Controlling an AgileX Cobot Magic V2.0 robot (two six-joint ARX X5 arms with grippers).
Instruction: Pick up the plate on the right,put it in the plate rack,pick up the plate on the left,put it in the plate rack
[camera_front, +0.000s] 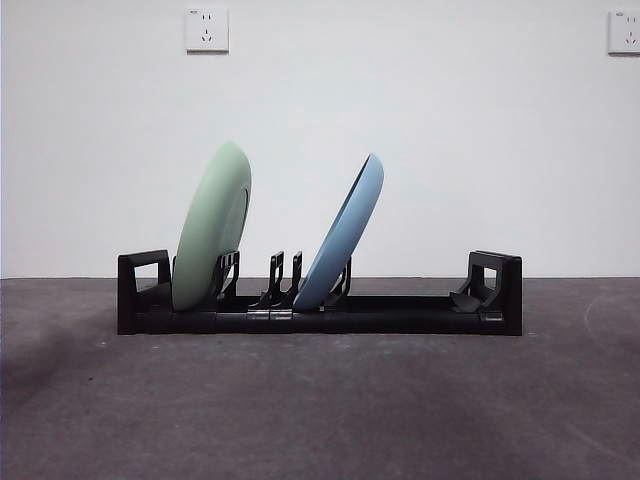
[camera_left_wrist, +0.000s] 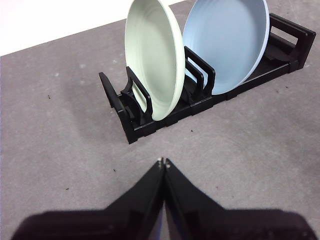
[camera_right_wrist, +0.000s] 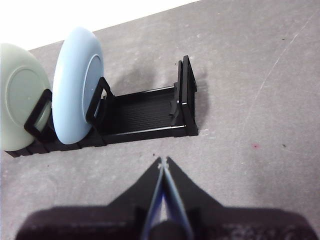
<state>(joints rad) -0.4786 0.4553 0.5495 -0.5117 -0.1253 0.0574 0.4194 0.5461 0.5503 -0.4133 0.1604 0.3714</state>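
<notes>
The long black plate rack (camera_front: 400, 312) lies across the grey table. A pale green plate (camera_front: 210, 230) stands on edge in its left slots and a light blue plate (camera_front: 345, 235) leans in the middle slots. The left wrist view shows the green plate (camera_left_wrist: 152, 60), the blue plate (camera_left_wrist: 227, 40) and the rack (camera_left_wrist: 135, 127) ahead of my left gripper (camera_left_wrist: 163, 162), which is shut and holds nothing. My right gripper (camera_right_wrist: 163, 161) is shut and bare too, short of the rack's right end (camera_right_wrist: 185, 95); the blue plate (camera_right_wrist: 75, 85) and green plate (camera_right_wrist: 17, 95) show beyond.
A white wall with two sockets (camera_front: 207, 30) rises behind the table. Bare grey tabletop (camera_front: 320, 410) stretches in front of the rack. Neither arm shows in the front view.
</notes>
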